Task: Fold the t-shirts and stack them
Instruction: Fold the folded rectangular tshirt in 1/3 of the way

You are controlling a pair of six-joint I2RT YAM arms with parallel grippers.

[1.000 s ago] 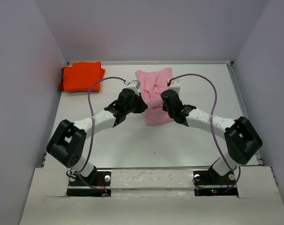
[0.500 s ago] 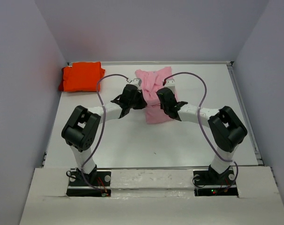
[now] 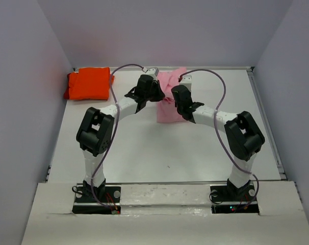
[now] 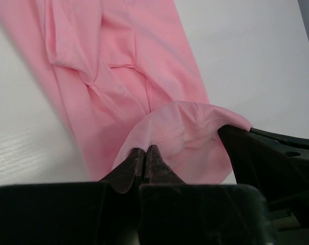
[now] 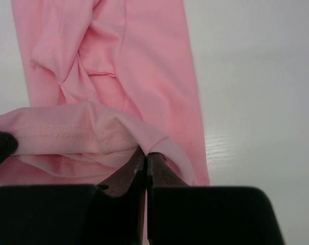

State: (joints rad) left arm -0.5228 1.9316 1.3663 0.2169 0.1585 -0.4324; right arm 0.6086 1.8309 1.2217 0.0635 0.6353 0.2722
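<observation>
White table (image 3: 144,153), left arm (image 3: 120,108) and right arm (image 3: 211,116) stretched forward; left tool (image 4: 145,154), right tool (image 5: 146,157) both clamped on pink t-shirt (image 3: 168,114)

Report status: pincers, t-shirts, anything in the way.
Left pincer shut on light pink cloth t-shirt, edge raised. Right pincer shut on same shirt. Bright orange cloth t-shirt folded, far left corner. No obstruction seen.

High rear view over whole table (image 3: 144,148), 2 wrist views close above the same pink t-shirt (image 5: 144,76)
</observation>
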